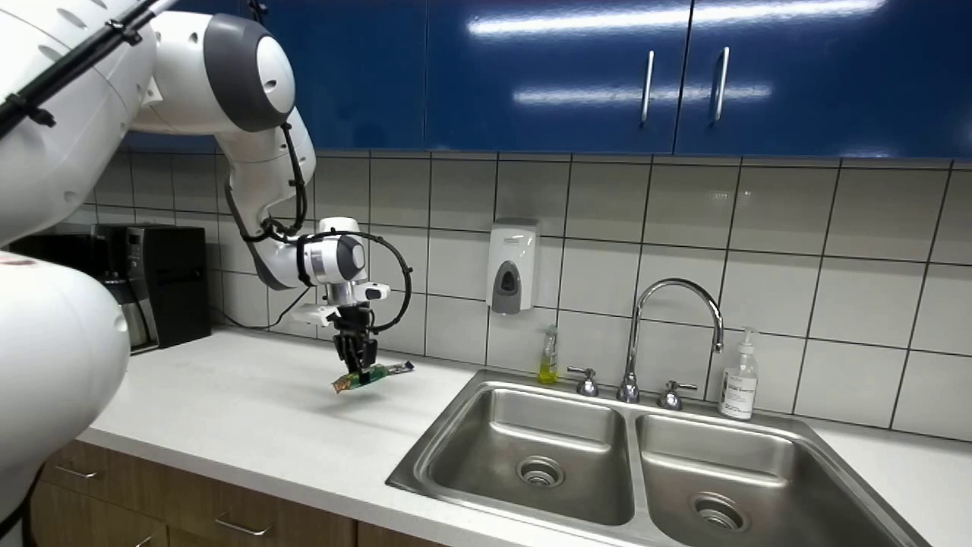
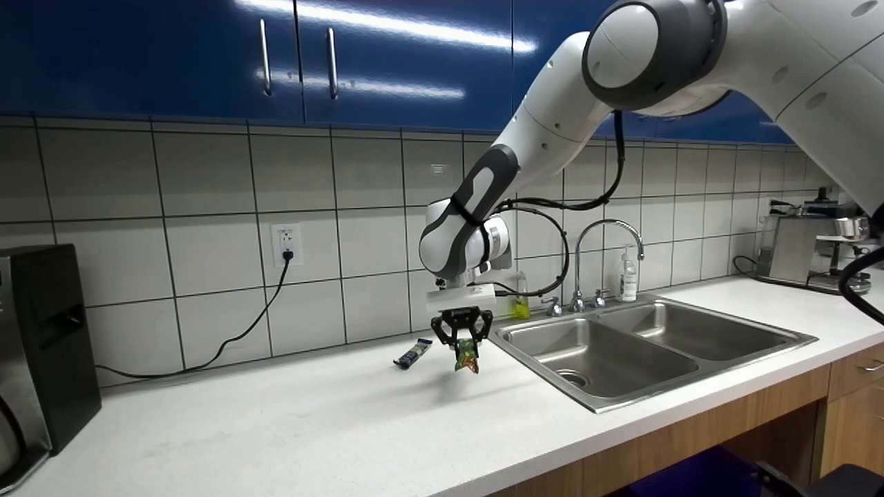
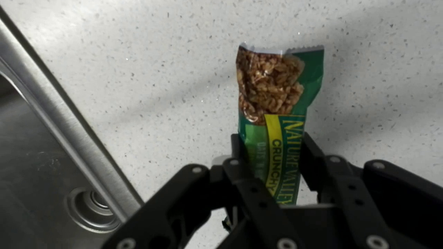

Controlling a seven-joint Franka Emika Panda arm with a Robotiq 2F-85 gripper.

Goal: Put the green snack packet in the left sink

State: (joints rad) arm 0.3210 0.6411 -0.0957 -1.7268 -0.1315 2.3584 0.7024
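Observation:
The green snack packet (image 3: 273,100) is held between the two black fingers of my gripper (image 3: 271,152) in the wrist view. The fingers press on its long sides, and its lower end is hidden behind the gripper. In both exterior views the packet (image 1: 351,381) (image 2: 467,357) hangs from the gripper (image 1: 363,374) (image 2: 466,344) a little above the white counter, with a shadow below. The left sink (image 1: 524,425) is a steel basin with a round drain, to the right of the gripper in both exterior views (image 2: 608,359). Its edge and drain show at left in the wrist view (image 3: 27,166).
A dark blue packet (image 2: 412,353) lies on the counter (image 2: 276,421) behind the gripper. The sink's raised rim (image 1: 433,441) lies between gripper and basin. The faucet (image 1: 632,342), a yellow soap bottle (image 1: 548,357) and a pump bottle (image 1: 739,384) stand behind the sinks. The right basin (image 1: 729,463) adjoins.

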